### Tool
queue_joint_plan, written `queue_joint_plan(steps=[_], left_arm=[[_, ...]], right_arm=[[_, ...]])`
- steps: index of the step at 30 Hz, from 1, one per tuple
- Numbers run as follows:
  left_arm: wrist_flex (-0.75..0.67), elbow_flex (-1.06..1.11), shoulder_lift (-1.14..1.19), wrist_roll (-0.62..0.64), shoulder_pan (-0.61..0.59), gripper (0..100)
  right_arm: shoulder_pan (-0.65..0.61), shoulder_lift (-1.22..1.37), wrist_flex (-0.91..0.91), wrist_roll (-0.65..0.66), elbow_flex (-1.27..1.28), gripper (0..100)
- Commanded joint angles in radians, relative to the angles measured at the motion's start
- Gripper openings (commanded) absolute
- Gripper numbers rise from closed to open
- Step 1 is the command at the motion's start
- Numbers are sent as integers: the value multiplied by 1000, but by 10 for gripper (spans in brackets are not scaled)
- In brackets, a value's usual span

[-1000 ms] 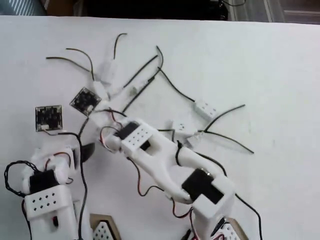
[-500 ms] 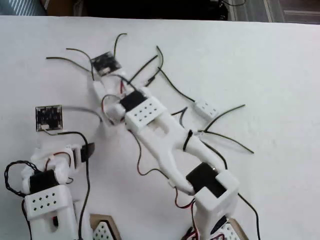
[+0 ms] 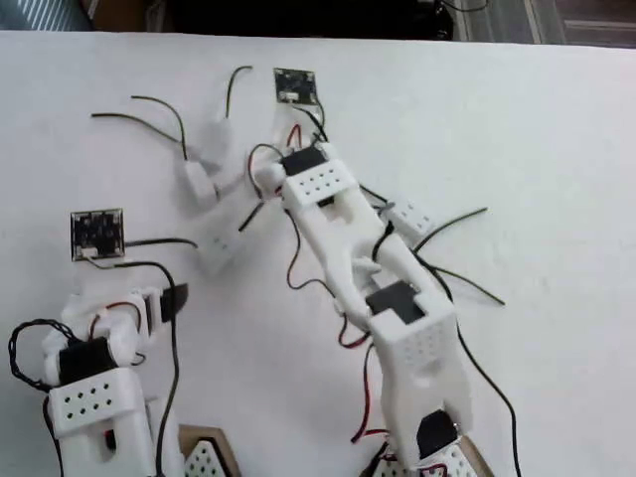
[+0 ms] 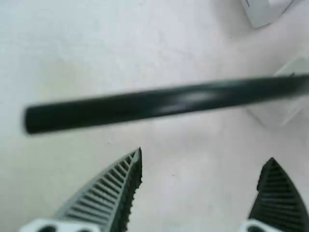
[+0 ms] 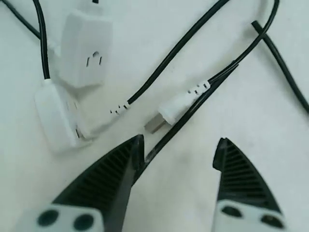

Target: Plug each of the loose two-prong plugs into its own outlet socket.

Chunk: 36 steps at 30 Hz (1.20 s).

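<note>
Right gripper (image 5: 181,140): my jaws stand wide apart with nothing between them, above the table (image 5: 270,159).

Loose two-prong plug (image 5: 179,107), my reference mark: white body, lying flat. Its metal prongs point back toward my right fingertips, just short of them and touching neither.

- Black cable (image 5: 212,82): runs close along the plug's side, past the prongs and in behind one right finger (image 5: 120,169).
- Outlet socket (image 5: 87,48): beyond the plug on the far side from my gripper, near but apart from it. It lies face up with its slots showing and nothing in them.
- White block (image 5: 54,118): off to the prong side of the plug, just beside that socket, on its own cord. It is a socket.
- Marked cord end (image 5: 119,108): between the plug's prongs and the white block, its own plug pushed into that block.

Left gripper (image 4: 204,155): my jaws are wide apart here too, and empty. A dark cord (image 4: 145,106) crosses ahead of the fingertips with one end free. A pale housing (image 4: 289,92) sits at its other end, too blurred to identify.

High view: my left arm (image 3: 94,393) sits folded, well apart from the plug. My right arm (image 3: 343,234) is stretched out toward the plug's cluster. A far socket (image 3: 409,217) lies just beside that arm, on the side away from the plug.
</note>
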Motion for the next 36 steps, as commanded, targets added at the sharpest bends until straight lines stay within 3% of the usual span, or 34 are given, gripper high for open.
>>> queue_joint_plan(steps=[1, 10, 19, 26, 32, 36], left_arm=[[-17, -3, -19, -23, -8, 369], [-21, 12, -21, -40, -8, 369], [-21, 14, -21, -40, -8, 369], [-21, 15, -21, -40, -7, 369], [-21, 15, -21, -40, -7, 369], [-21, 15, -21, -40, -7, 369]], right_arm=[[7, 47, -18, -48, -126, 229], [8, 151, -18, -103, -233, 224], [13, 182, -39, -103, -233, 63], [24, 176, -33, -103, -233, 74], [21, 176, -31, -103, -233, 207], [21, 179, -33, -127, -233, 187]])
